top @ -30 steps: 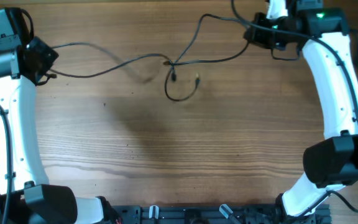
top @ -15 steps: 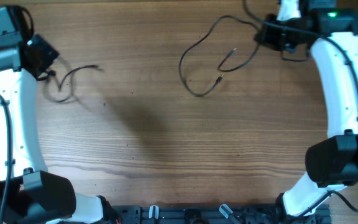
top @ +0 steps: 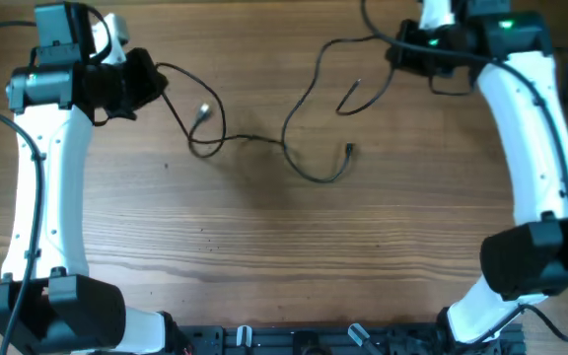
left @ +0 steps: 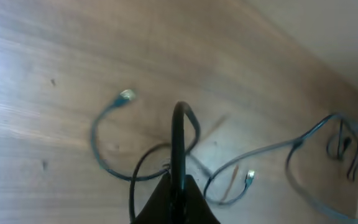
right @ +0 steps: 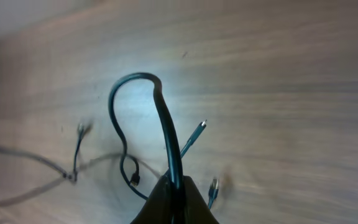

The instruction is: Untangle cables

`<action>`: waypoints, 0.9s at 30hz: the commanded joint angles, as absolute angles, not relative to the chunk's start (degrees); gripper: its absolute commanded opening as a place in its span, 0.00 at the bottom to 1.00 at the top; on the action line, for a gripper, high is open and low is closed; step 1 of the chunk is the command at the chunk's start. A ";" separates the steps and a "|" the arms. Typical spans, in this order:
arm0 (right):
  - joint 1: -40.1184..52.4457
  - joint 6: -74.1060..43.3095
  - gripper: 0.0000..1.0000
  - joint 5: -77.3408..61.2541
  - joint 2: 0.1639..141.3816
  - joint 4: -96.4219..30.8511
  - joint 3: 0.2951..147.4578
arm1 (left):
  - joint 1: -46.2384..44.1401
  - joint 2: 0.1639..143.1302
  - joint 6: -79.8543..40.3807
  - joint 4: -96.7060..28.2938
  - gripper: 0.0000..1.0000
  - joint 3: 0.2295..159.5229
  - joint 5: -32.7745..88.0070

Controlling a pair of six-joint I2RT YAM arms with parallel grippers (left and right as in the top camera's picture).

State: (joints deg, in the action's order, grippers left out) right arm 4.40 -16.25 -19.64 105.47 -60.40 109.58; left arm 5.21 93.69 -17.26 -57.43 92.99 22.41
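Two thin black cables lie slack across the far half of the wooden table. My left gripper is shut on one cable; it loops below the gripper and ends in a light plug. My right gripper is shut on the other cable, which curves down to a loop with a plug. The two cords meet near the middle. In the left wrist view the gripper pinches a cable. In the right wrist view the gripper pinches a cable arching upward.
The white left arm and right arm stand along the table's two sides. A black rail runs along the near edge. Thicker black wires hang off both arms.
Half a second ago the two cables lay well apart. My left gripper has swung right and farther back with its cable, and the cords now meet in the middle. The right gripper shifted slightly left.
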 commanded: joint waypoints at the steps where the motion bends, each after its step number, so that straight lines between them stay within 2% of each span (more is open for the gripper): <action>1: -2.00 -16.95 0.04 -18.61 96.55 -60.20 114.76 | 1.21 93.86 -17.30 -57.78 0.04 91.70 23.86; 5: -11.53 -17.98 0.04 -18.59 90.70 -60.20 115.63 | -2.83 94.43 -17.34 -55.72 0.04 89.30 20.91; 12: -37.67 -19.68 0.04 -19.46 82.37 -60.97 115.63 | -7.16 97.58 -17.34 -54.35 0.04 89.12 20.71; 16: -46.19 -19.73 0.04 -18.41 82.41 -61.60 115.35 | -7.29 97.65 -17.34 -54.04 0.04 89.14 20.73; 20: -50.74 -23.62 0.04 -11.81 87.68 -62.06 113.27 | -7.29 97.65 -17.34 -54.04 0.04 89.14 20.73; 27: -51.46 -27.49 0.04 -10.31 100.84 -63.02 112.84 | -7.29 97.65 -17.34 -54.04 0.04 89.12 20.73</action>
State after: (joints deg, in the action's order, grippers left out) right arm -51.44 -24.91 -12.01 96.03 -62.70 113.36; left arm -7.14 97.25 -17.26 -54.17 89.43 20.88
